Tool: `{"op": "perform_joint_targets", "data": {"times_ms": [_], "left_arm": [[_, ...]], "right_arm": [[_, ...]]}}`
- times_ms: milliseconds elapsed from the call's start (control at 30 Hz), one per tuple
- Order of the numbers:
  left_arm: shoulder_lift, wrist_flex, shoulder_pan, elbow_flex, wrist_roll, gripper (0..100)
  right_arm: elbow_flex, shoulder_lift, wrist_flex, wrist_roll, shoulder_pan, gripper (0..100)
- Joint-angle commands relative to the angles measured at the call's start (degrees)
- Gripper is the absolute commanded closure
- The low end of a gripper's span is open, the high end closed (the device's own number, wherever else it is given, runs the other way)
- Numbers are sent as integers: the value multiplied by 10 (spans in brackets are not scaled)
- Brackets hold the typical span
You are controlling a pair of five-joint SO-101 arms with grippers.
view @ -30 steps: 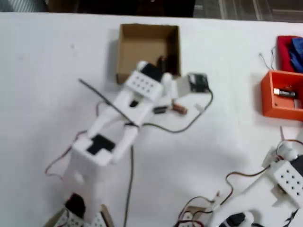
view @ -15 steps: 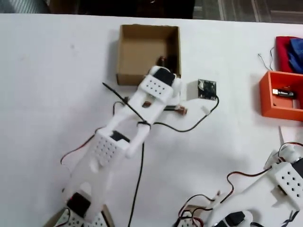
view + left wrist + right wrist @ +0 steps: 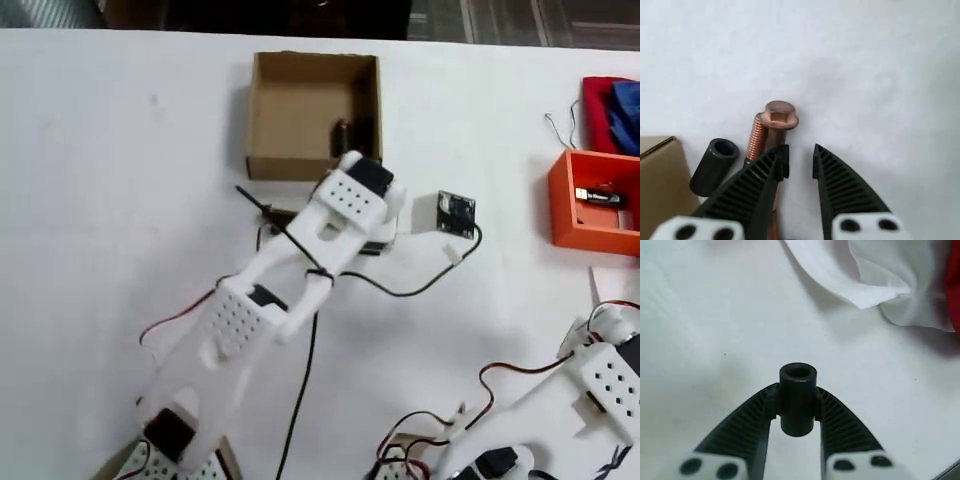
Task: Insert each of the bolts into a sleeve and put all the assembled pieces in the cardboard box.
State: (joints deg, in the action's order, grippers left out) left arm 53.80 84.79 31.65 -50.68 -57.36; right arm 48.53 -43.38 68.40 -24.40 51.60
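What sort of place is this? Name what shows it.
Likely a robotics workbench or lab: a left arm and a right arm with exposed wiring sit at a white table, a bare circuit board is mounted on the left arm, and an orange bin holds a small part.

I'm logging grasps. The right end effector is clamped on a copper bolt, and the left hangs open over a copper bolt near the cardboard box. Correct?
Not quite: in the right wrist view the right end effector is clamped on a black sleeve, not a bolt. The left end effector does hang open over a copper bolt near the cardboard box.
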Motion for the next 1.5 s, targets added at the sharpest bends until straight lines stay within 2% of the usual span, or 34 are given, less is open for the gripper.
{"op": "perform_joint_targets", "data": {"times_ms": [0,433,600,1167,1233,1333,1467], "left_arm": [[-5,0,1,-18,-2,892],[-6,-40,0,-19,1,888],[-5,-44,1,-19,1,819],[54,-62,2,-24,1,836],[53,-60,3,-24,1,861],[47,-43,4,-36,-2,976],[31,-8,4,-93,1,974]], "right_arm": [[-6,-20,-10,-4,0,977],[-6,-20,-10,-1,0,977],[-6,-20,-10,-2,0,977],[-6,-21,-22,1,0,977],[-6,-21,-22,1,0,977],[-6,-21,-22,1,0,977],[-6,-21,-22,1,0,977]]}}
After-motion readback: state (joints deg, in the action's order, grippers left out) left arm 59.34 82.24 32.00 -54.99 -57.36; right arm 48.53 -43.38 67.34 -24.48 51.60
